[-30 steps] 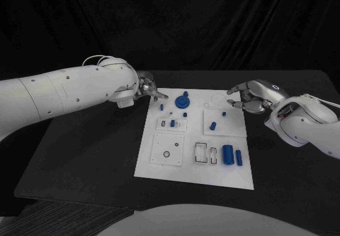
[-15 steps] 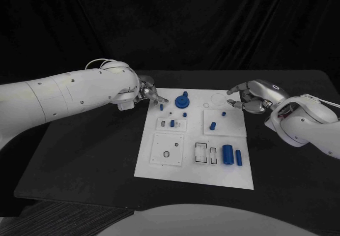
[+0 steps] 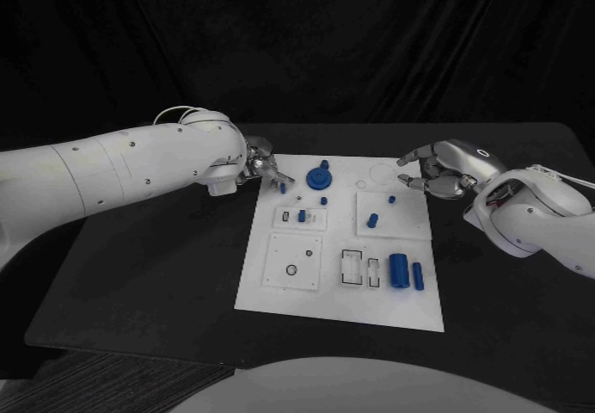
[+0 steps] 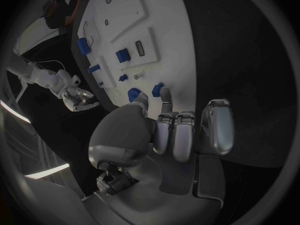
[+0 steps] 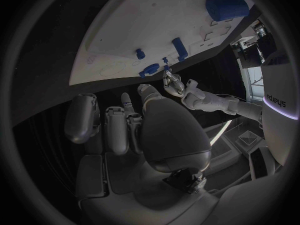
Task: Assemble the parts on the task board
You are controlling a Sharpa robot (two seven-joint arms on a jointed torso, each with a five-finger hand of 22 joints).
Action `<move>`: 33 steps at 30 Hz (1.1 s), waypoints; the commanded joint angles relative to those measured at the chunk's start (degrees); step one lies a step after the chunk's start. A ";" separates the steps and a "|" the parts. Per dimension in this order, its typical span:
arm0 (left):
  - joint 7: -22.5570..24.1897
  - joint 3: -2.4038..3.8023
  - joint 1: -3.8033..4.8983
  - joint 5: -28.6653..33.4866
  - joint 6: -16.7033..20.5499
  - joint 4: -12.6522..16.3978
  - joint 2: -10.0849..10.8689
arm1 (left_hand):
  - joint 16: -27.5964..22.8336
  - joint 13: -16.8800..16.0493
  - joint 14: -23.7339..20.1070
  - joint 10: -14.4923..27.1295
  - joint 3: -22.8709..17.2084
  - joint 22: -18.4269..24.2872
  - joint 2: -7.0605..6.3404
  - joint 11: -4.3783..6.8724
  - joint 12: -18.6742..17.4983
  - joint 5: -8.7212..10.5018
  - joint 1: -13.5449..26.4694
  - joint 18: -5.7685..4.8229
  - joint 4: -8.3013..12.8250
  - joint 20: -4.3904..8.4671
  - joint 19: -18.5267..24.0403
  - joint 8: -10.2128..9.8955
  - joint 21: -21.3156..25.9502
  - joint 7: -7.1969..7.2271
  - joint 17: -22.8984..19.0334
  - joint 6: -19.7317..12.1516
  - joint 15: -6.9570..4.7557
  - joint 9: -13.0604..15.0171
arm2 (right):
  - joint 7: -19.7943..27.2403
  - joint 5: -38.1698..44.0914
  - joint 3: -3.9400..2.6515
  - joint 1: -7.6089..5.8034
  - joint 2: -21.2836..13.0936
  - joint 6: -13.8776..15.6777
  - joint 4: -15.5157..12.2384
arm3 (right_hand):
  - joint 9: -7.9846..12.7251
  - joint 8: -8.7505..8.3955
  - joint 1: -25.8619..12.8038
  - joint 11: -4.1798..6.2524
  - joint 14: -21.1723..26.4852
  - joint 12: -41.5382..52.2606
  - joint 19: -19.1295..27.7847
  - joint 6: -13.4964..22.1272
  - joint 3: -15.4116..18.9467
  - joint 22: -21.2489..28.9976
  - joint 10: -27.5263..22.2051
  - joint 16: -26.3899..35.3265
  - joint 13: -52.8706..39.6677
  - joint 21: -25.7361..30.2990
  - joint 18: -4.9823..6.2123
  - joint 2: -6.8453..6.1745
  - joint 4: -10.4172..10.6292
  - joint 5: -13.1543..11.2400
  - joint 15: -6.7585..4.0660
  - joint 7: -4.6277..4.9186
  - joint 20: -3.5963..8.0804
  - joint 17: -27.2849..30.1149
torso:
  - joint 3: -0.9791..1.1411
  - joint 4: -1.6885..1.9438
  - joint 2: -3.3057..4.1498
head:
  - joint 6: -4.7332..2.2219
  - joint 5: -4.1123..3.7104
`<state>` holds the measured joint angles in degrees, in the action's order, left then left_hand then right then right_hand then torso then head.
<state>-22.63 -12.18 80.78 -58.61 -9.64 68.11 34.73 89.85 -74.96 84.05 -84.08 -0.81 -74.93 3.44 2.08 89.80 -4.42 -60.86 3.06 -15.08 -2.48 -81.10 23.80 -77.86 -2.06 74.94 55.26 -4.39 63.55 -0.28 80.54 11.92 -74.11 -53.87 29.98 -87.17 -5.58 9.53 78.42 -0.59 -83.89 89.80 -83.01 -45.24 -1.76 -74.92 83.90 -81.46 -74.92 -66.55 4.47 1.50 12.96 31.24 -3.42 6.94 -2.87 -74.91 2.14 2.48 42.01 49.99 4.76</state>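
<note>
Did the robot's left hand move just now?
Yes. The left hand has crept a little toward the task board, its fingertips now nearer the small blue peg at the board's far left corner.

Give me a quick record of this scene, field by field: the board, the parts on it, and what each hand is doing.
surface: black table
task board: white plate, mid-table
parts: blue pieces on the board, among them a round disc part near the far edge and a large cylinder nearer the robot
left hand: at the board's far left corner, fingertips close to a small blue peg; whether they touch it, cannot tell
right hand: at the board's far right edge, fingers curled, holding nothing visible
</note>
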 commanded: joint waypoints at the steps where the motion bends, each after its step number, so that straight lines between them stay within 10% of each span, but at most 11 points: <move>1: 0.68 0.04 -0.23 0.03 -1.11 -0.15 -0.18 | 0.15 -15.04 5.95 -5.92 -0.08 -9.08 0.14 -0.55 0.20 -0.94 -0.71 0.39 0.48 -0.11 0.61 -0.48 0.31 -0.09 15.06 -0.35 0.57 -0.09 | -0.52 0.14 -0.03 0.12 -0.07 0.33 -0.13 | 0.06 -0.08 0.41 -0.46 -4.20 0.20 0.08 -0.40 -0.32 -8.77 6.10 0.25 -15.08 0.25 0.24 -0.02 0.18 0.22 0.44 0.07 -0.26 -6.65 | 0.00 0.05 -0.01 | 0.01 -0.12; 33: 3.46 0.04 -0.52 0.03 -0.06 -0.37 -0.19 | 0.15 -15.04 5.95 -5.92 -7.95 -9.75 0.21 -0.48 0.20 -20.01 -7.43 0.73 5.12 -0.29 1.65 -3.10 2.19 0.09 15.06 -1.16 0.65 -0.22 | -0.61 0.14 -0.03 0.13 -0.10 0.16 -0.04 | 0.10 -0.11 0.47 -0.46 -4.16 0.20 0.11 -0.49 -0.48 -8.73 6.10 0.44 -15.08 0.42 0.27 -0.07 0.14 0.34 0.45 0.07 -0.27 -6.46 | -0.02 0.07 0.03 | 0.01 -0.01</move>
<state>-21.09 -12.19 80.38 -58.64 -10.11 67.72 34.61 89.85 -74.96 84.05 -84.04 -8.57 -74.92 3.61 1.71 89.80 -24.51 -67.93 3.06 -10.05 -2.86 -79.82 20.87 -75.94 -2.05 74.92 54.45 -3.98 63.24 -0.29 80.54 11.93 -74.10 -53.94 29.97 -87.15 -5.54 9.53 78.42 -0.59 -83.89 89.80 -83.01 -45.24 -1.91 -74.91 83.90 -81.20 -74.92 -66.33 4.46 1.50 13.12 31.24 -3.42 6.94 -2.87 -74.91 2.13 2.54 42.03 49.99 4.75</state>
